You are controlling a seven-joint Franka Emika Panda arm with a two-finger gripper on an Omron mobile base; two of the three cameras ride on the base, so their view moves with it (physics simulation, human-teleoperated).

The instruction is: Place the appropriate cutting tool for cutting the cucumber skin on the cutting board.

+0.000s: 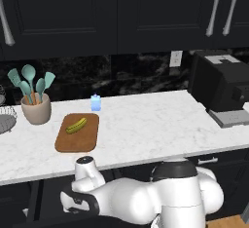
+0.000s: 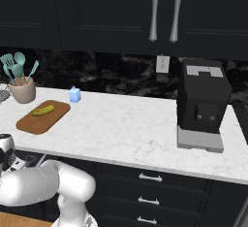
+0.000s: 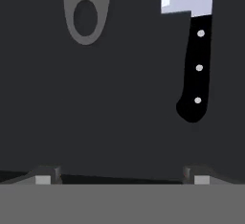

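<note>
In the hand view the gripper (image 3: 119, 179) hangs over a dark drawer floor with its two fingertips (image 3: 44, 179) wide apart and nothing between them; a broad bare stretch of the floor lies just beyond them. Farther up that view, to the left, is the rounded grey handle end of the peeler (image 3: 86, 12), pierced by a hole, running off the top edge; to the right, well apart from it, lies the knife (image 3: 193, 50), black riveted handle toward the gripper, pale blade cut by the top edge. In the left base view the arm bends low below the counter's (image 1: 146, 129) front edge. On the counter the cutting board (image 1: 78, 142) sits near that edge, the cucumber (image 1: 76, 125) on its far half; behind stand a utensil pot (image 1: 36, 109) and a small blue carton (image 1: 96, 103); open marble runs right to the coffee machine (image 1: 221, 88).
</note>
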